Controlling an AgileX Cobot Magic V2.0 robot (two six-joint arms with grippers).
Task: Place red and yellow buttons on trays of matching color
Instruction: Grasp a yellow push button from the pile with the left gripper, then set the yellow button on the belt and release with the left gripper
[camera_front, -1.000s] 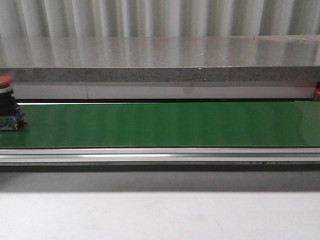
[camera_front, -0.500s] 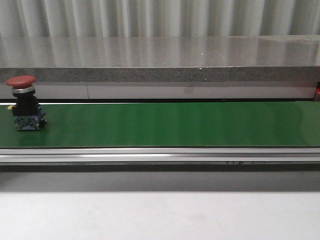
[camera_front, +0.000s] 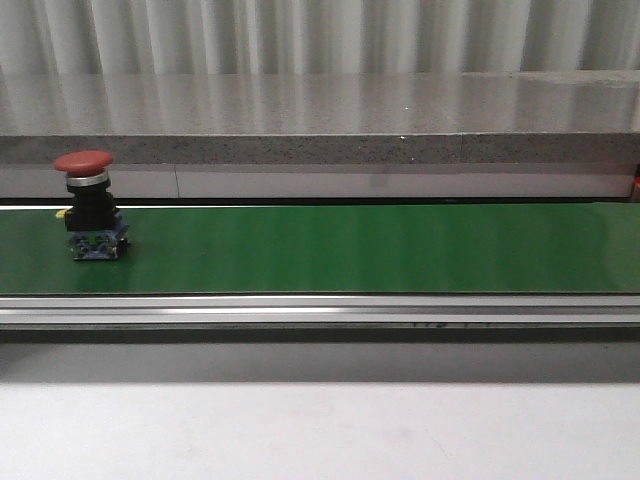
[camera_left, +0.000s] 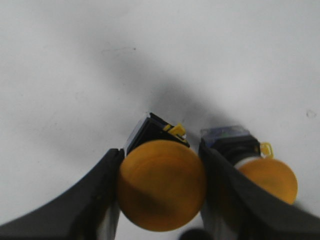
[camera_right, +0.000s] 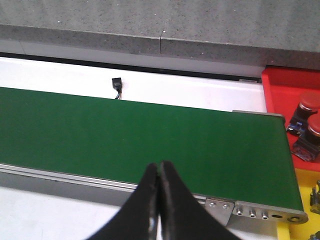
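Note:
A red button with a black and blue body stands upright on the green belt at its left end in the front view. In the left wrist view my left gripper is shut on a yellow button over a white surface; a second yellow button lies just outside one finger. My right gripper is shut and empty above the near rail of the belt. Two red buttons sit on the red tray past the belt's end. Neither gripper shows in the front view.
A grey stone ledge runs behind the belt. A metal rail lines the belt's near side, with white table in front. A yellow tray lies next to the red tray. A small black connector sits behind the belt.
The red button has travelled to the right along the belt, from the left edge of the view to fully in view.

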